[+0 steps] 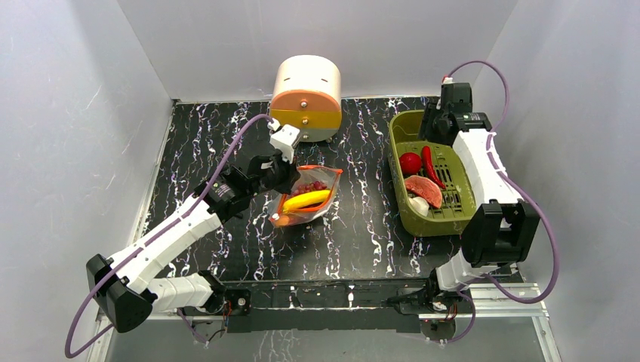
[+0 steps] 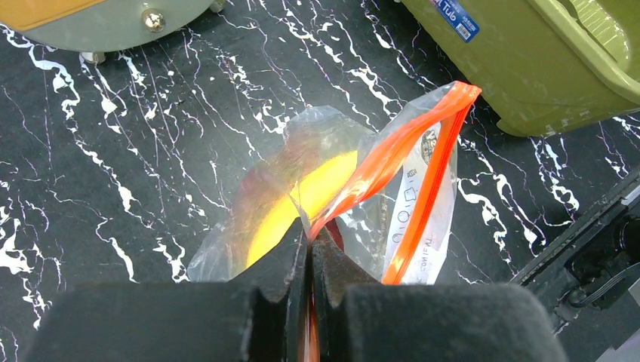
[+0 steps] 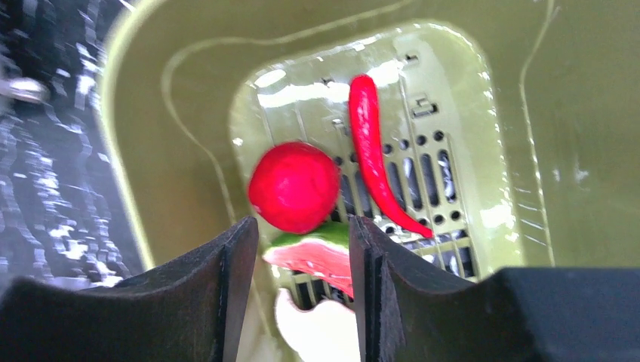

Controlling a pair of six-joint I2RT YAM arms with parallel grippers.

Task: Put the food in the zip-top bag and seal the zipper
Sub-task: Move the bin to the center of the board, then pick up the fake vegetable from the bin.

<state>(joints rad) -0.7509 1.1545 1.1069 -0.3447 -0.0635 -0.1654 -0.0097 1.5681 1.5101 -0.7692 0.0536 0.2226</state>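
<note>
- left jaws are pinched tight on the zipper (image 2: 392, 154), right at the near end of that orange-red strip, so they're holding the zip-top bag (image 2: 324, 143) by its mouth
- the mouth gapes open, with the strip splitting into two lips that run away from the jaws
- the bag lies on the black marbled tabletop (image 1: 362, 234) around the middle, yellow banana (image 2: 294, 211) inside; the top view also shows some small red bits (image 1: 314, 185) in there next to it
- right jaws sit partway open with nothing between them, hanging over the olive-green bin (image 1: 394, 143) on the right side of the tabletop
- straight below them: the red round fruit (image 3: 294, 186), with the pinkish slice (image 3: 317, 260) just beside it
- the red chili (image 3: 371, 158) lies along the bin's slotted floor near the fruit, can't tell if they touch
- something white (image 3: 313, 332) at the bottom of the right wrist view, no idea what it is
- bin and bag are well apart; a round cream-and-orange container (image 1: 306, 94) stands at the back, behind the bag
</note>
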